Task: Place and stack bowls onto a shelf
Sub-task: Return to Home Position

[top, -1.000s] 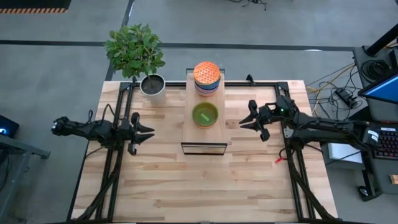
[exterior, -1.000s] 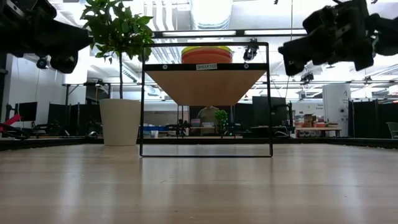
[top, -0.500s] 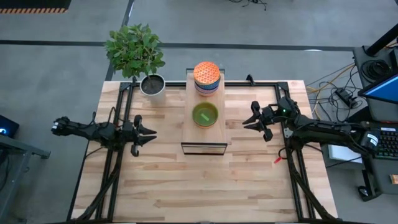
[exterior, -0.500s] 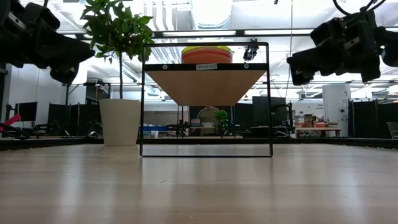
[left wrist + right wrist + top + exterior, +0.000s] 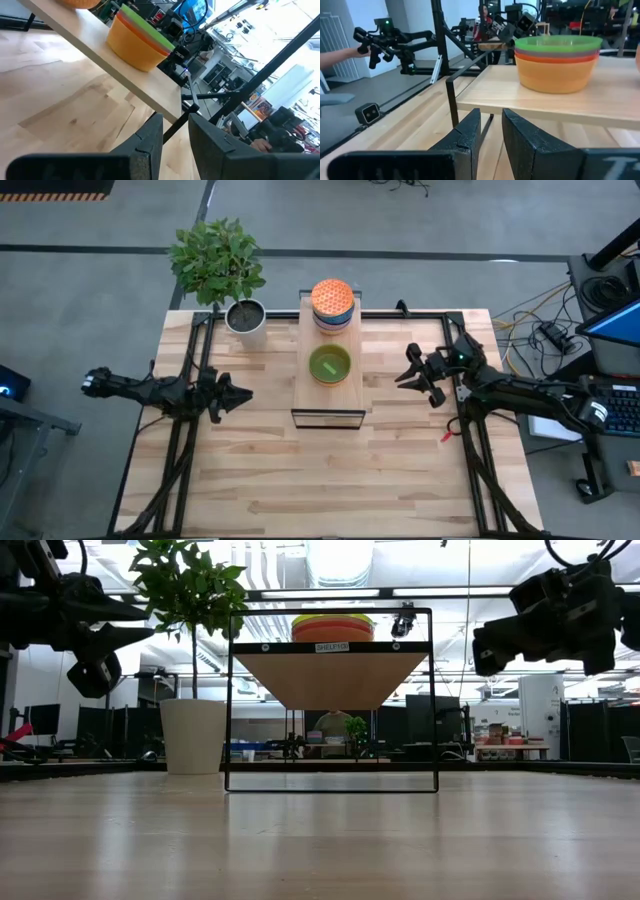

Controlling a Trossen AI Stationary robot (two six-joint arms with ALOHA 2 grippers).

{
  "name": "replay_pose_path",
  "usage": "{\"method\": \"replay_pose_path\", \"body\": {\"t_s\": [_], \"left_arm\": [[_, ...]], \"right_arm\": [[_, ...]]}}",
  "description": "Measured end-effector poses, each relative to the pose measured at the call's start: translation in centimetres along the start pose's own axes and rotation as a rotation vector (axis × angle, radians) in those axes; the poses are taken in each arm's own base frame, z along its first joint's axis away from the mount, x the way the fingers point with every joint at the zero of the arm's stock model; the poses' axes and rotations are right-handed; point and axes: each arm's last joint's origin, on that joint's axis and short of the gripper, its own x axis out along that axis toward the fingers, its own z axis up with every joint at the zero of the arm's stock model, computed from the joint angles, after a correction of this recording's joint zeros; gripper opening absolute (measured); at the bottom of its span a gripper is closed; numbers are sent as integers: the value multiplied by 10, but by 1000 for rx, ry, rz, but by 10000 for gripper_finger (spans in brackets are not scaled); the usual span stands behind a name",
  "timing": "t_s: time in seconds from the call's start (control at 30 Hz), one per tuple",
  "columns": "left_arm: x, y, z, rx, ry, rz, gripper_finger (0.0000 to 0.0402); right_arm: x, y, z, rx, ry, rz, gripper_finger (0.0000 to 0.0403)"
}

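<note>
The pale wood shelf (image 5: 345, 395) stands mid-table on a dark frame (image 5: 330, 780). Two stacks of bowls rest on it: a far stack topped by an orange patterned bowl (image 5: 332, 298), and a near stack with a green bowl on top (image 5: 330, 364). The near stack also shows in the left wrist view (image 5: 137, 45) and the right wrist view (image 5: 557, 60). My left gripper (image 5: 243, 393) hovers left of the shelf, my right gripper (image 5: 400, 378) right of it. Both are empty, fingers nearly together (image 5: 175, 125) (image 5: 491, 117).
A white pot with a leafy plant (image 5: 246, 320) stands at the far left of the shelf. Dark frame rails (image 5: 190, 460) (image 5: 480, 460) run along both sides of the wooden tabletop. Bare tabletop (image 5: 330, 480) lies on the near side of the shelf.
My right gripper has drawn back from the shelf toward the table's right edge. My left gripper has turned about its own long axis while staying left of the shelf. The bowls have kept still.
</note>
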Motion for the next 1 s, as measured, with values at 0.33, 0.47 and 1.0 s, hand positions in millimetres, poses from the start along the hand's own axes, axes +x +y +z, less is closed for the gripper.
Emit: {"method": "replay_pose_path", "body": {"t_s": [0.33, 0.47, 1.0], "left_arm": [[1, 0, -1, 4, 6, 4, 77], [1, 0, -1, 97, 7, 4, 77], [1, 0, 0, 161, 4, 3, 77]], "right_arm": [[-8, 8, 11, -96, -52, -26, 68], [-16, 14, 13, -132, -83, -57, 68], [-27, 25, -4, 39, -63, -140, 68]]}}
